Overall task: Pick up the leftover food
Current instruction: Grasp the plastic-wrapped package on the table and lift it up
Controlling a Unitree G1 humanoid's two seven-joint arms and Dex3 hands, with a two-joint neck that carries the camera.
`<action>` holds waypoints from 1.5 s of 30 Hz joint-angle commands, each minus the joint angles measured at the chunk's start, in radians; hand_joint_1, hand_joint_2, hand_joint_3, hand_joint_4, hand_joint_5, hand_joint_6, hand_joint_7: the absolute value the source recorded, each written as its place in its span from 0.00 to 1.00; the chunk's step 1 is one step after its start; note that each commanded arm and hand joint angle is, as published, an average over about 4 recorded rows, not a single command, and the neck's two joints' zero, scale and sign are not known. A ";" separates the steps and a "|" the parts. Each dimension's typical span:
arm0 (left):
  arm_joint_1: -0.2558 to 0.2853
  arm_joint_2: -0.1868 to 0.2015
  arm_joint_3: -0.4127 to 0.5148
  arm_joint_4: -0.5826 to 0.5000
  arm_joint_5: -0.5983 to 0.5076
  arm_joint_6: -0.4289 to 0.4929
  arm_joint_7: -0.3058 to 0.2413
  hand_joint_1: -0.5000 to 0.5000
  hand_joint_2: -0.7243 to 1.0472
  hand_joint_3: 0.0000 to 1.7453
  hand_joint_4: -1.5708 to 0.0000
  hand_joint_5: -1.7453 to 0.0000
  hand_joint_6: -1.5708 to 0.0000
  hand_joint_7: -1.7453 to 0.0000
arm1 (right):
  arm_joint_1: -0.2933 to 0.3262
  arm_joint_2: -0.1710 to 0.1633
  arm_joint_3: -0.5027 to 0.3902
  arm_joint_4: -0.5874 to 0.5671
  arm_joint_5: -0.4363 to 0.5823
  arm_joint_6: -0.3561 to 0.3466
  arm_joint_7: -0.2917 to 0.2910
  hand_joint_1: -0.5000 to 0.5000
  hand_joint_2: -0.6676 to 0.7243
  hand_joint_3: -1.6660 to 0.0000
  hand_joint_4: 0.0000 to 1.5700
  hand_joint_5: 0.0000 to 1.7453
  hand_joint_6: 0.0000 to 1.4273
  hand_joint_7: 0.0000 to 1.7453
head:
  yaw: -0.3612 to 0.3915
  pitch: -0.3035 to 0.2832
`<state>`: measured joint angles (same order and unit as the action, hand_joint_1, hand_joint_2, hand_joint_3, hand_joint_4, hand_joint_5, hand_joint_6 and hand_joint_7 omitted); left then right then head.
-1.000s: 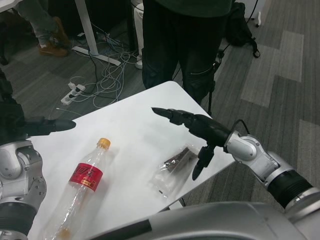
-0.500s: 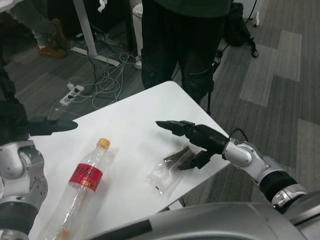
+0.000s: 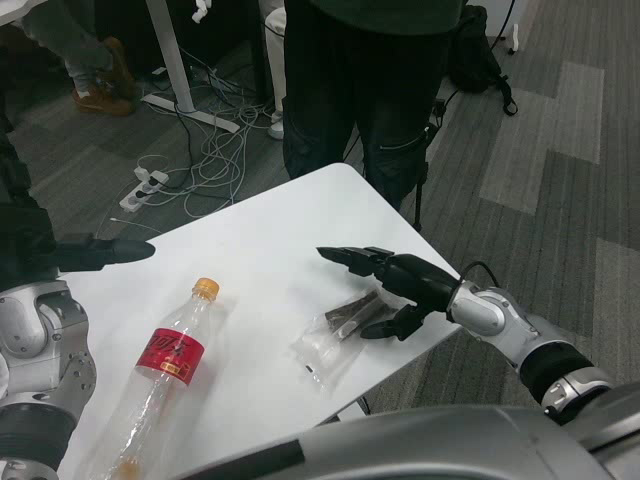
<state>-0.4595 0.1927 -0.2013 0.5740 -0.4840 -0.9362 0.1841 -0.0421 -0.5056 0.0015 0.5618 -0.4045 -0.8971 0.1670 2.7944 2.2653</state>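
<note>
- The right hand (image 3: pixel 385 285) hangs low over the near right corner of the white table (image 3: pixel 290 230), fingers stretched out flat and pointing toward the table's middle, thumb hooked downward beneath them.
- Nothing is clamped in it: fingers and thumb stand apart.
- Just under that palm lies the leftover food (image 3: pixel 352 313), a dark strip inside a clear plastic wrapper (image 3: pixel 325 347).
- The thumb tip sits right at the dark strip's end nearest the hand; whether it actually touches, I cannot tell from here.
- The wrapper's empty, crinkled end trails away from the hand toward the table's front edge, flat on the surface.
- Further out from the fingertips, well apart from them, a clear plastic bottle (image 3: pixel 165 365) lies on its side with a red label and an orange cap (image 3: pixel 206 288), cap pointing away from the robot.
- The left hand (image 3: pixel 100 252) waits far across on the other side, beyond the bottle, its dark fingers pointing in over the table edge; how they're set is too dim to tell.
- Behind the table, past the right hand's fingertips, a person in dark trousers (image 3: pixel 350 80) stands close to the far corner.
- Cables and a power strip (image 3: pixel 145 185) sprawl on the grey carpet beyond.
</note>
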 commanded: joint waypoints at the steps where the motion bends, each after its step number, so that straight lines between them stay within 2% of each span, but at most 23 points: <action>1: 0.012 -0.002 0.007 -0.002 -0.002 0.000 -0.004 0.00 0.20 0.00 0.86 1.00 1.00 1.00 | -0.015 -0.002 0.005 -0.004 0.006 -0.004 -0.007 0.33 0.10 0.62 0.00 0.00 0.00 0.00 | 0.001 0.000; 8: 0.013 -0.002 0.010 -0.005 -0.002 0.000 -0.008 0.00 0.20 0.00 0.86 1.00 1.00 1.00 | -0.025 -0.042 0.044 0.003 -0.024 0.004 -0.006 0.33 0.09 0.61 0.00 0.00 0.00 0.00 | -0.001 -0.004; 13: 0.013 -0.001 0.010 -0.005 -0.003 0.000 -0.008 0.00 0.20 0.00 0.86 1.00 1.00 1.00 | -0.026 -0.072 0.046 -0.037 -0.122 0.059 -0.014 0.33 0.09 0.49 0.00 0.00 0.00 0.00 | 0.001 -0.004; 17: 0.013 -0.001 0.010 -0.005 -0.004 0.000 -0.008 0.00 0.20 0.00 0.86 1.00 1.00 1.00 | -0.025 -0.084 0.057 -0.041 -0.150 0.089 -0.015 0.33 0.09 0.36 0.00 0.06 0.00 0.00 | 0.003 -0.002; 20: 0.013 -0.001 0.010 -0.005 -0.004 0.000 -0.008 0.00 0.20 0.00 0.86 1.00 1.00 1.00 | -0.026 -0.090 0.061 -0.045 -0.168 0.110 -0.015 0.33 0.09 0.30 0.00 0.10 0.00 0.00 | 0.004 -0.002; 25: 0.015 -0.001 0.010 -0.005 -0.004 0.000 -0.009 0.00 0.20 0.00 0.86 1.00 1.00 1.00 | -0.026 -0.099 0.068 -0.070 -0.209 0.159 -0.016 0.33 0.14 0.15 0.01 0.32 0.00 0.00 | 0.005 -0.002; 29: 0.015 -0.001 0.011 -0.005 -0.004 0.000 -0.010 0.00 0.20 0.00 0.86 1.00 1.00 1.00 | -0.028 -0.104 0.082 -0.082 -0.227 0.203 -0.017 0.26 0.14 0.06 0.09 0.71 0.01 0.13 | 0.000 -0.002; 32: 0.015 -0.001 0.011 -0.004 -0.004 0.000 -0.011 0.00 0.20 0.00 0.86 1.00 1.00 1.00 | -0.035 -0.112 0.105 -0.092 -0.234 0.239 -0.017 0.22 0.14 0.05 0.15 0.82 0.09 0.23 | -0.007 -0.003; 38: 0.012 -0.001 0.006 0.000 -0.004 0.000 -0.012 0.00 0.20 0.00 0.86 1.00 1.00 1.00 | -0.119 -0.186 0.235 -0.082 -0.244 0.307 -0.017 0.17 0.14 0.00 0.13 0.75 0.16 0.28 | -0.018 -0.006; 45: 0.012 -0.002 0.008 0.000 -0.004 0.000 -0.015 0.00 0.20 0.00 0.86 1.00 1.00 1.00 | -0.193 -0.282 0.418 -0.071 -0.189 0.342 -0.017 0.15 0.13 0.04 0.10 0.67 0.17 0.28 | -0.002 -0.017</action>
<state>-0.4549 0.1924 -0.2009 0.5741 -0.4862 -0.9357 0.1694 -0.2578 -0.7672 0.3641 0.4658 -0.5923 -0.5757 0.1186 2.7887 2.2499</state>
